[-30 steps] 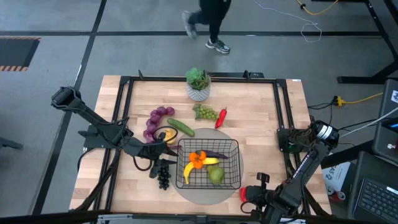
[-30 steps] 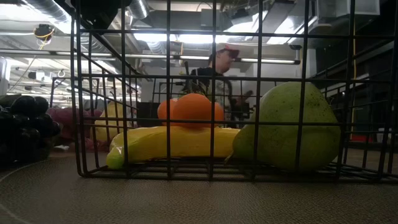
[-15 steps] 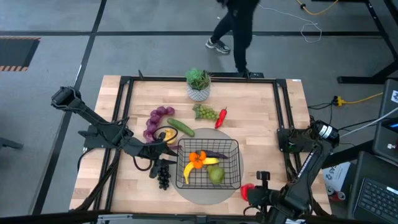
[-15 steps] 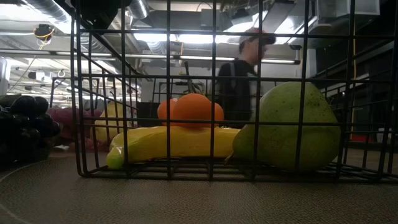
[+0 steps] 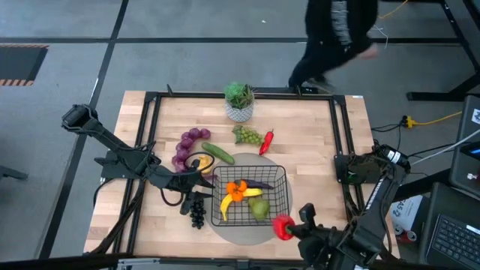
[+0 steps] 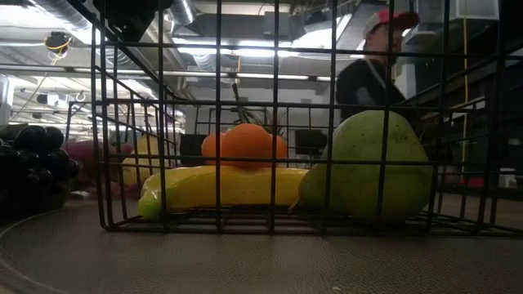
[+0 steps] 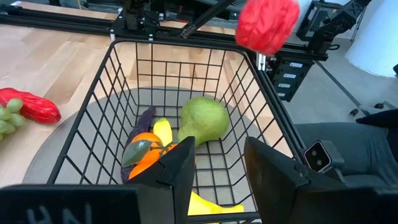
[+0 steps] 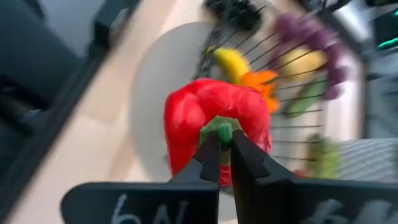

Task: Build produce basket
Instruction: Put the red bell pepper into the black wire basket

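Note:
The black wire basket [image 5: 276, 174] stands on a round grey mat near the table's near edge. It holds a banana [image 6: 221, 186], an orange fruit [image 6: 245, 145], a green pear [image 6: 366, 167] and a purple eggplant [image 5: 259, 185]. My right gripper [image 5: 294, 229] hovers just off the basket's near right corner, shut on a red pepper [image 5: 283, 226]. My left gripper [image 5: 193, 180] sits open at the basket's left side, its fingers aimed at the basket [image 7: 186, 93], touching nothing. Black grapes [image 5: 196, 211], purple grapes [image 5: 189, 144], a cucumber [image 5: 218, 153], green grapes [image 5: 247, 136] and a small red pepper [image 5: 266, 142] lie on the table. My right gripper pinches the red pepper's green stem [image 8: 224, 129] between its two fingertips [image 8: 210, 154]. The pepper's red body [image 8: 205, 112] sticks out beyond the fingers. It is lifted clear of the table, above the mat beside the basket's near right corner [image 7: 267, 23].
A white potted green plant [image 5: 238, 102] stands at the far edge. A yellow item [image 5: 199, 163] lies by my left gripper. A black frame rail [image 5: 339, 135] runs round the table. A person [image 5: 341, 30] walks past beyond the far edge. Bare wood lies right of the basket.
My right gripper has carried the red pepper from the table's near right toward the basket's near right corner. In the low view the basket has shifted slightly. The person behind the table has walked toward the right.

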